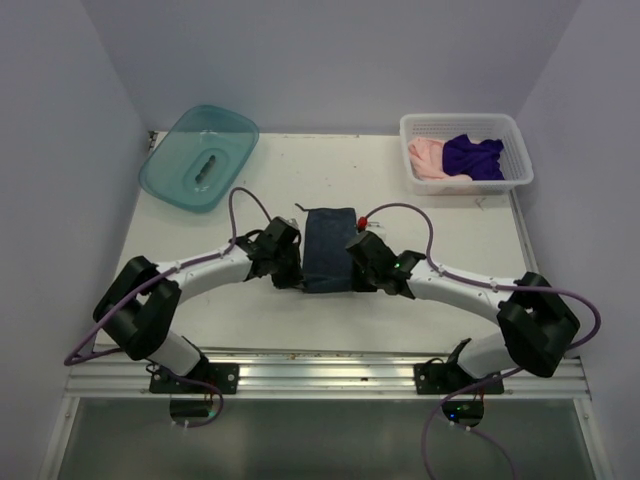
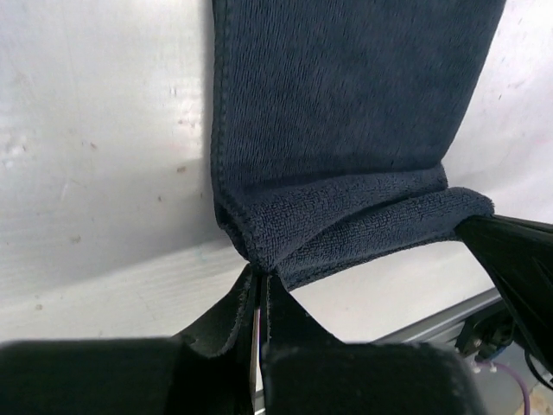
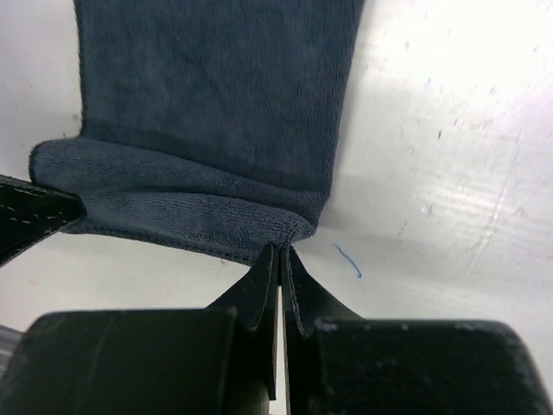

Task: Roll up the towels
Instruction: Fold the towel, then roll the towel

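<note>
- The left gripper point(image 2: 259, 281) is seen with fingers pressed together, clamped on the near left corner of the dark slate-blue terry-cloth towel point(image 2: 346, 112).
- The right gripper point(image 3: 281, 251) is likewise clenched, on the towel's near right corner; only the very edge of the hem is held in each pinch.
- Between the two pinches the near hem is raised and turned over onto the cloth as a single low fold. The first turn of the roll is judged begun, not completed.
- The rest of the slate-blue towel is laid flat, running away from the arms at the centre of the white table point(image 1: 420, 300).
- The deep purple towel point(image 1: 472, 157) and the pale pink towel point(image 1: 428, 157) are bunched in the white mesh plastic basket point(image 1: 505, 130) at the far right, unrolled.
- A teal plastic basin point(image 1: 230, 125) is noted at the far left, well apart from the work.
- Risk: a corner could be pulled out of its shallow pinch if the cloth is tensioned.
- Risk: a skewed, cone-shaped roll would result from one arm advancing ahead of the other.
- Risk: the flat part could be pushed along the smooth table rather than rolled over, leaving a loose fold.
</note>
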You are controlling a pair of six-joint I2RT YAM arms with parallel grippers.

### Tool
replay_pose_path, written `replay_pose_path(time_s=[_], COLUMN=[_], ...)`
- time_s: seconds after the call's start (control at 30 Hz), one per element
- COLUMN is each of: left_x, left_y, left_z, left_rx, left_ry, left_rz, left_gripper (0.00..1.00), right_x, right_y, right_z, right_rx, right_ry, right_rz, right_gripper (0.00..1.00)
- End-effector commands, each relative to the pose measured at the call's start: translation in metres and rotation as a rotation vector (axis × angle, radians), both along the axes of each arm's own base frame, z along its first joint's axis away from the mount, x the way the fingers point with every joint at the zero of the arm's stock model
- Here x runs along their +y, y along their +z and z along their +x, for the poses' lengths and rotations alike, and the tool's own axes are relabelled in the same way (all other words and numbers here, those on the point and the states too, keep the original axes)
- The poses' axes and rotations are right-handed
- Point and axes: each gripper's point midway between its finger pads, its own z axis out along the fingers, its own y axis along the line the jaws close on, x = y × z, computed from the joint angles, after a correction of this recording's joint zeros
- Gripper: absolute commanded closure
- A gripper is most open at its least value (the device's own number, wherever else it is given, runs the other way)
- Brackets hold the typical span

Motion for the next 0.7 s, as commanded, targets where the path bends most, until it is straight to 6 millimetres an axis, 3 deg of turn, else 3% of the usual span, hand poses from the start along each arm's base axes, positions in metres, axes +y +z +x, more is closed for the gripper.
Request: replay_pose_path(time_s=[0.0, 0.1, 0.13, 0.2, 0.23, 0.33, 0.67], left_x=[-0.001, 0.001, 0.002, 0.004, 0.004, 0.009, 0.008], left_y=[0.005, -0.002, -0.004, -0.007, -0.006, -0.011, -0.027], left_z=[-0.015, -0.026, -0.028, -0.031, -0.032, -0.035, -0.042], left_rx=[0.008, 0.029, 0.034, 0.033, 0.030, 0.031, 0.032], left_ry=[-0.050, -0.069, -0.075, -0.079, -0.081, -0.077, -0.060], left_rz=[-0.044, -0.039, -0.038, -0.025, -0.023, 0.008, 0.027], left_gripper=[1.00, 0.97, 0.80, 0.65, 0.57, 0.55, 0.58], right_x=[0.001, 0.002, 0.001, 0.000, -0.002, -0.006, 0.003], right_y=[-0.006, -0.017, -0.022, -0.026, -0.027, -0.026, -0.031], right_z=[-0.020, -0.036, -0.041, -0.046, -0.047, -0.044, -0.047], right_rx=[0.056, 0.103, 0.119, 0.139, 0.140, 0.123, 0.149], right_ry=[0.010, 0.036, 0.044, 0.051, 0.048, 0.026, 0.015], right_rz=[0.063, 0.075, 0.068, 0.053, 0.046, 0.038, 0.087], right_gripper=[1.00, 1.00, 1.00, 0.89, 0.77, 0.67, 0.68])
